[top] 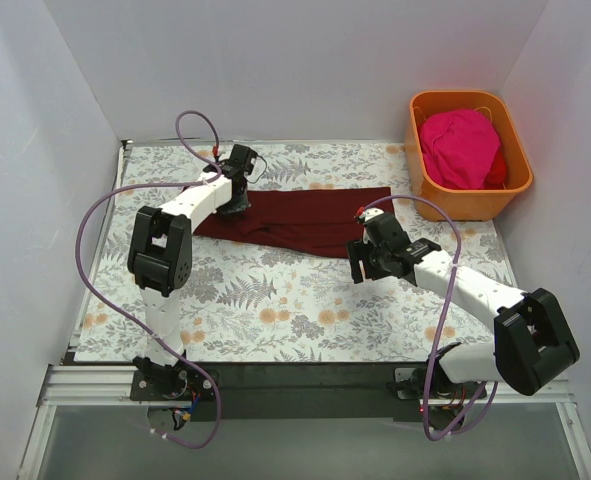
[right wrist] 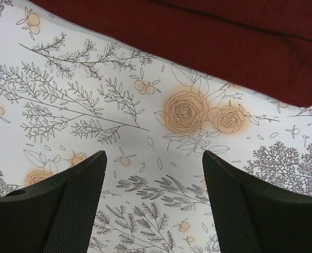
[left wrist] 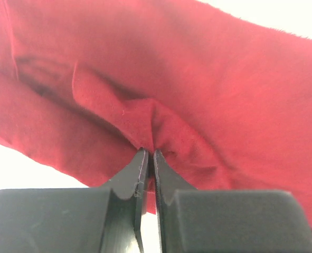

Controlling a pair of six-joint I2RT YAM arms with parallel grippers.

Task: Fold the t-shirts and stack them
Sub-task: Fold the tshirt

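One maroon shirt (top: 305, 222) pinched by L gripper (left wrist: 149, 158); R gripper (right wrist: 154, 174) spread; orange tub (top: 427, 186) w/ pink shirt (top: 460, 148).

The left gripper (top: 237, 205) covers the maroon t-shirt's (top: 305, 222) left end; the pink t-shirt (top: 460, 148) is bunched, shape unreadable.

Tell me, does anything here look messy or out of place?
Only mildly. The maroon t-shirt lies rumpled and slanted on the table, one end pinched in the left tool. The pink t-shirt sits crumpled in the orange tub, unfolded. Nothing looks spilled or damaged.
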